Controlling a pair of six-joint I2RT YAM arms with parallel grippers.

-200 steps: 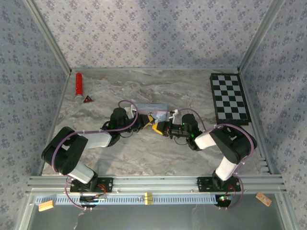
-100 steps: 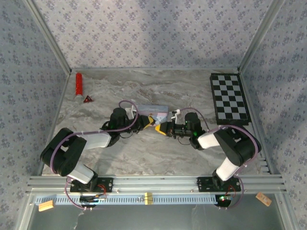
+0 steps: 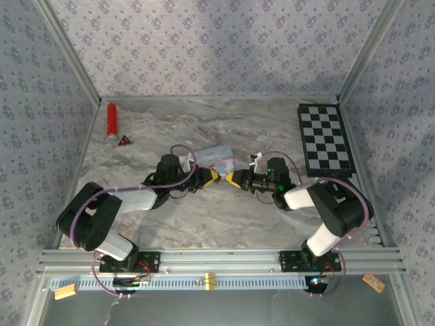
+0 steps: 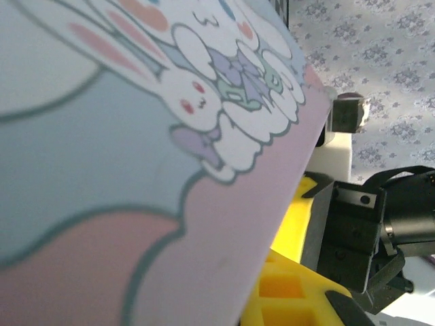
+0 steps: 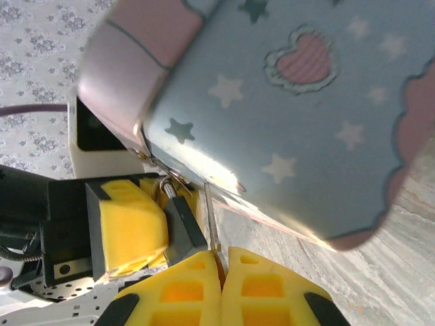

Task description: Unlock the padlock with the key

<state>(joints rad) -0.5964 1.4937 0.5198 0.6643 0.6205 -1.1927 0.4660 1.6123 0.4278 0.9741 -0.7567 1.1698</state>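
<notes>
One blocky padlock (image 5: 182,231), thin metal key (image 5: 212,224)

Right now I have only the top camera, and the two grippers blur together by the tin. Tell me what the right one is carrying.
Observer: The right wrist camera shows the right gripper pinched shut on the key, its blade sticking out towards the tin.
Operator: Find the padlock for me.
Observer: The padlock hangs by its shackle from the tin's edge, beside the yellow fingers of the left gripper.
Operator: Say whether the key is in.
Observer: Not in. The blade lies alongside the padlock's body, on its right in that view. The keyhole is hidden.
</notes>
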